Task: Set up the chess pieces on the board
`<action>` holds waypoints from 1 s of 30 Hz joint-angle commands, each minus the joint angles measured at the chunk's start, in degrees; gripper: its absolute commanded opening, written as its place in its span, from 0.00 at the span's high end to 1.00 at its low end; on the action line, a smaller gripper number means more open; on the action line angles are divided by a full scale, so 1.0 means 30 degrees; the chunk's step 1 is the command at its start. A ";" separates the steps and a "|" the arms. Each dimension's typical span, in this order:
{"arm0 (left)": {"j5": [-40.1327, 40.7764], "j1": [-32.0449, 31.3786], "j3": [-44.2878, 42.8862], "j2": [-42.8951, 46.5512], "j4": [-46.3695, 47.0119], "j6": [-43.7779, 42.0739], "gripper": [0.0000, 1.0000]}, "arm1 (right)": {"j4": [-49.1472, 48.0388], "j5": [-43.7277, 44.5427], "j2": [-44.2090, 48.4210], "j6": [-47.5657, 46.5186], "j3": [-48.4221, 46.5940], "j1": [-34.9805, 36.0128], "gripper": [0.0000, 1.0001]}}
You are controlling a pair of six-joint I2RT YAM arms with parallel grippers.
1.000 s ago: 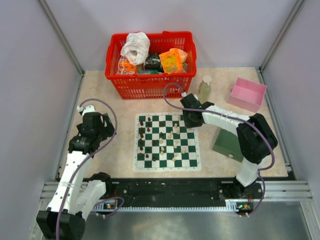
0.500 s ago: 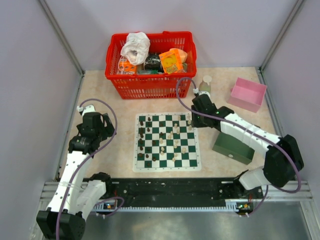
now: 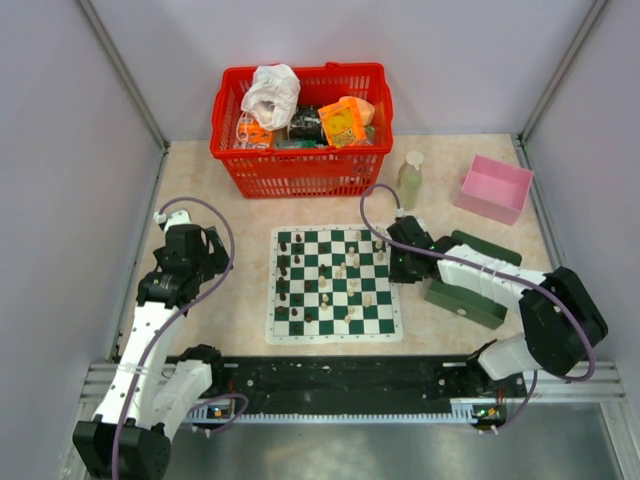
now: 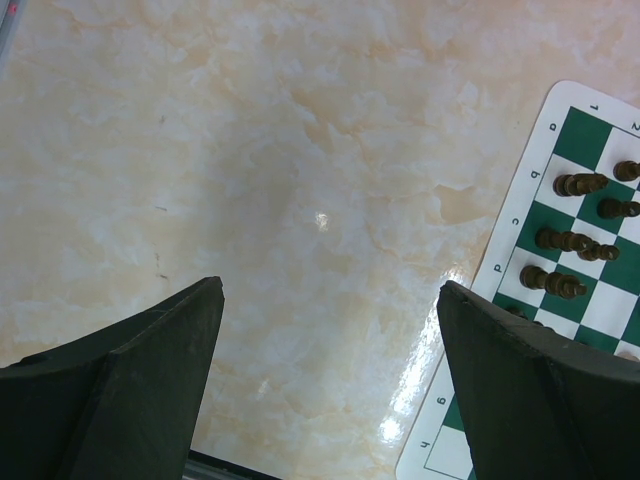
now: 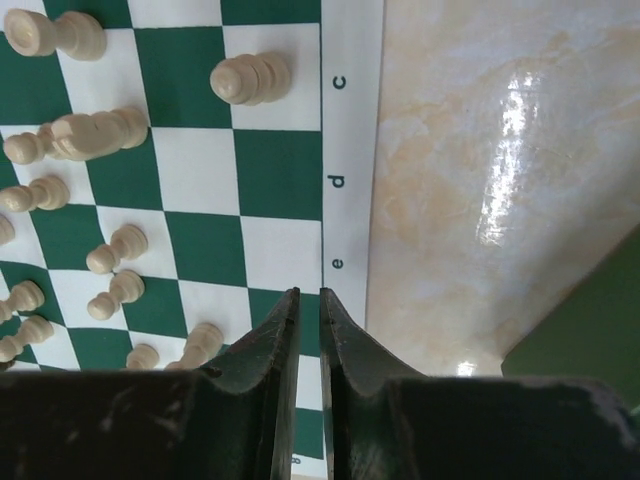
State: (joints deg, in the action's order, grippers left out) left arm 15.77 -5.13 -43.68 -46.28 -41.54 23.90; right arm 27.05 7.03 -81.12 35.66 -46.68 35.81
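The right arm's fingers sit almost closed, gripping nothing, over the right border of the board beside the cream pieces, while the left arm's fingers gape wide over the tabletop, left of the dark pieces.

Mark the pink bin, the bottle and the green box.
pink bin [image 3: 495, 187]: top external view, bare inside floor.
bottle [image 3: 409, 182]: top external view, body below the cap.
green box [image 3: 463, 302]: top external view, near long edge.
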 commanded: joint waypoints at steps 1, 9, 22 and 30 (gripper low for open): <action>-0.0159 -0.0020 0.0058 0.0047 0.0751 0.0002 0.07 | -0.1896 -0.0526 -0.0321 0.0623 0.0089 -0.0160 0.87; -0.0246 -0.0020 0.0058 -0.0071 0.0809 -0.0027 0.07 | -0.2423 -0.0468 -0.1259 0.0653 0.0382 -0.0160 0.88; -0.0159 -0.0020 0.0029 -0.0188 0.0751 -0.0027 0.07 | -0.2074 0.0732 -0.2080 0.0184 0.0705 -0.0160 0.87; -0.0218 -0.0020 0.0000 -0.0275 0.0780 -0.0057 0.07 | -0.1106 0.1760 -0.1964 -0.0168 0.0704 -0.0160 0.88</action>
State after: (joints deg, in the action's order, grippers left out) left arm 15.42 -5.13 -43.68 -46.81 -41.54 23.90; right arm 21.30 8.49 -86.65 36.47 -44.93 35.81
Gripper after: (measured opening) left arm 0.928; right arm 0.126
